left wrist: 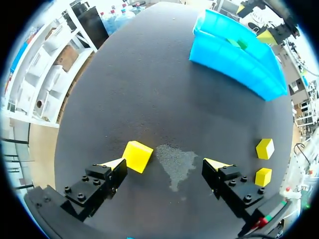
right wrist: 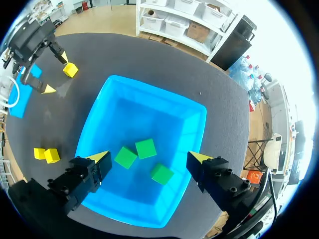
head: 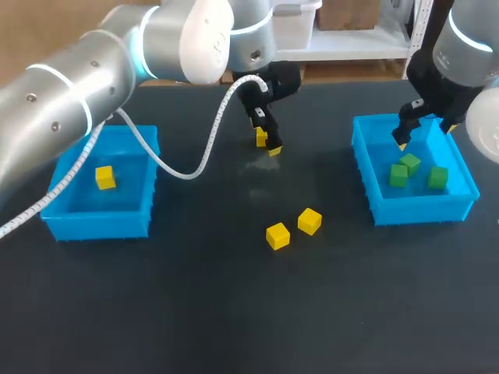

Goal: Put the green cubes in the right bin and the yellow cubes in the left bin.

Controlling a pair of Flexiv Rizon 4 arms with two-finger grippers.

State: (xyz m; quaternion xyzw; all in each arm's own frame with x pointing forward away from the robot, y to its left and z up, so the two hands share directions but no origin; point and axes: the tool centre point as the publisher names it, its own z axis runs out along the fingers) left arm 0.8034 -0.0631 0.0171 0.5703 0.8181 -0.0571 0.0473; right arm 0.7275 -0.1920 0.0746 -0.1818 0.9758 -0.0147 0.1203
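Sorting appears to have reached its yellow stage on the dark tabletop (head: 195, 312). In the head view the left bin (head: 62, 222) sits at nine o'clock and holds a binned yellow cube (head: 105, 178). The right bin (head: 421, 209), at three o'clock, holds three green cubes (head: 410, 163), and none shows outside it. The right end effector (right wrist: 149, 158) hangs above that bin, spread wide and empty. At twelve o'clock the left end effector (left wrist: 167, 163) is low over the tabletop, also wide. The target yellow cube (left wrist: 137, 156) lies between its fingers, nearer one tip but touching neither. Two loose yellow cubes (head: 277, 235) lie close together toward six o'clock. The next move likely calls for centring on the target, closing, lifting and carrying it to nine o'clock.
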